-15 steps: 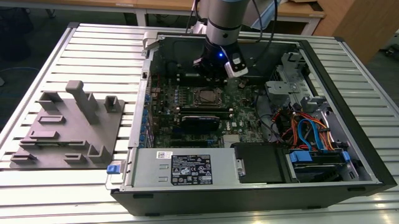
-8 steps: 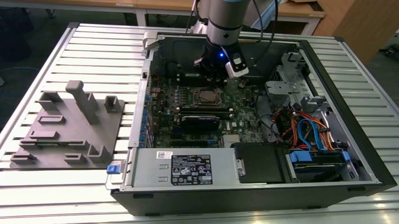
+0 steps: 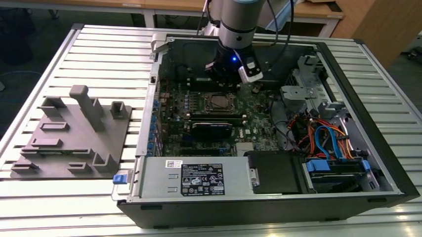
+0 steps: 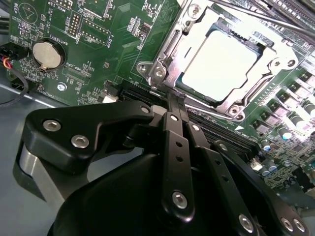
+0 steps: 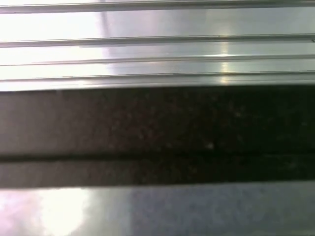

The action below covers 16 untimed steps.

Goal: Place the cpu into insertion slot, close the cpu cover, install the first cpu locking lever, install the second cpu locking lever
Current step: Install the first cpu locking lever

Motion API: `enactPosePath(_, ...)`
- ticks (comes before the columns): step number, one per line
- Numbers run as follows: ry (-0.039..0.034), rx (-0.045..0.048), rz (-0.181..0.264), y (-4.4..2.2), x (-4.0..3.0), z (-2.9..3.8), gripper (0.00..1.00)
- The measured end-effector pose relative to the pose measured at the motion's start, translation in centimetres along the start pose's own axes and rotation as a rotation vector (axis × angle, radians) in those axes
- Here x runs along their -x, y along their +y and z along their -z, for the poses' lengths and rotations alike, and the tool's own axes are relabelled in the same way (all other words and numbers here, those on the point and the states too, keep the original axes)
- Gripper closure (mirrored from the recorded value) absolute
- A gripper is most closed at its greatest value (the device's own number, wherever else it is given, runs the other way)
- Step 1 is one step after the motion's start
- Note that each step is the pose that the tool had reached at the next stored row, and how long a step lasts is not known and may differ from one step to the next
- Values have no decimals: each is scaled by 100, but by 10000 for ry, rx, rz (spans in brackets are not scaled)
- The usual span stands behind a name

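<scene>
The cpu (image 4: 221,61) lies flat in the insertion slot (image 3: 214,101) on the green motherboard, its silver top showing. The cpu cover (image 4: 170,46), a silver frame, lies down around it. A thin metal lever rod (image 4: 256,18) runs along one side of the socket, and another (image 4: 268,78) runs along the opposite side. My gripper (image 4: 173,98) is shut, its black fingers (image 4: 170,132) pressed together with the tips at the socket's near corner. In the exterior view the gripper (image 3: 228,81) hangs just behind the socket inside the open computer case.
The case (image 3: 264,207) lies open on a slatted aluminium table (image 5: 157,54). A grey power supply (image 3: 191,180) sits at the front, with cables and drive bays (image 3: 329,143) on the exterior view's right. A grey fixture block (image 3: 72,138) stands on the exterior view's left. A coin battery (image 4: 47,53) sits on the board.
</scene>
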State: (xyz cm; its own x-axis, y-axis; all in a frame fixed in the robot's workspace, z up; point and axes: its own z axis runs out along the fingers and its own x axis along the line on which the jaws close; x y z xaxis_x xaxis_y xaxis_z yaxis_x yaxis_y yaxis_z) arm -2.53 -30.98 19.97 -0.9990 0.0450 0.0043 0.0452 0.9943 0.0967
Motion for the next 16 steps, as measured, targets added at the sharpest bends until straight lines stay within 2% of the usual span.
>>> enactPosePath(11, -1, -1, 1, 0, 7, -4, 89)
enactPosePath(16, -3, -49, 0, 2, 12, 5, 89)
